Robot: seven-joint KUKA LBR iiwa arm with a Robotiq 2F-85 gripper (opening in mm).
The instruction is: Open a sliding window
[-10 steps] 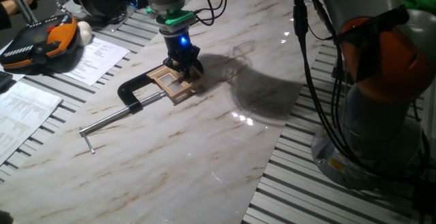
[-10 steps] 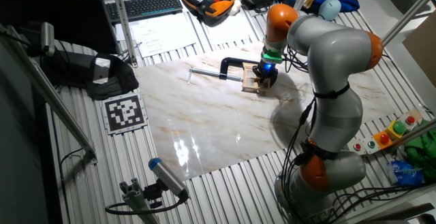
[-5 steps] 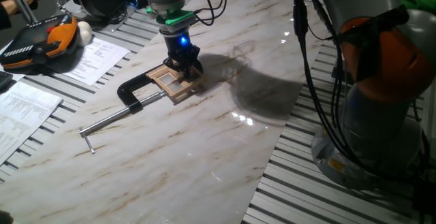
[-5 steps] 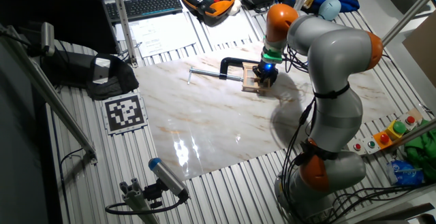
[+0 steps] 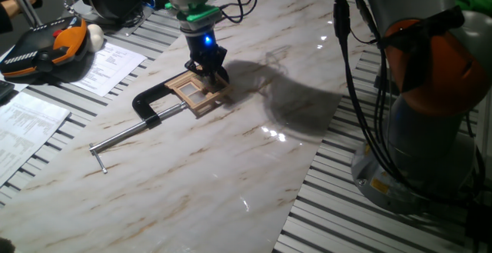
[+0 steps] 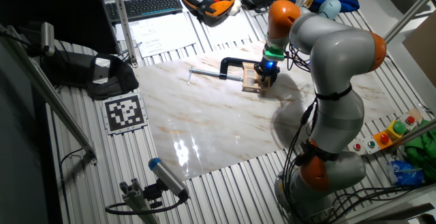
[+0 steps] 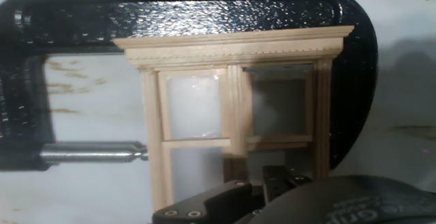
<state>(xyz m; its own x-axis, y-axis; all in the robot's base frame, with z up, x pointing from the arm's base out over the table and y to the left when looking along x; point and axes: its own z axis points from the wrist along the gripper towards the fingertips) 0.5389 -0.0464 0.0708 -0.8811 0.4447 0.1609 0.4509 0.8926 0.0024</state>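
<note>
The sliding window (image 5: 197,92) is a small tan wooden frame with thin crossbars, lying flat on the marble table and held in a black C-clamp (image 5: 151,103). My gripper (image 5: 210,74) points down at the window's far right end, its fingertips close together just above or on the wood. In the other fixed view the window (image 6: 251,80) lies left of the gripper (image 6: 266,75). In the hand view the window (image 7: 231,108) fills the middle, the clamp (image 7: 191,13) arches around it, and the dark fingers (image 7: 286,181) sit at the bottom edge with only a thin gap.
The clamp's steel rod (image 5: 123,136) runs toward the front left. An orange-black teach pendant (image 5: 46,47) and papers (image 5: 108,64) lie at the left. The arm's base (image 5: 430,122) stands at the right. A keyboard (image 6: 151,5) lies at the back.
The hand has risen slightly. The window and clamp have not visibly moved.
</note>
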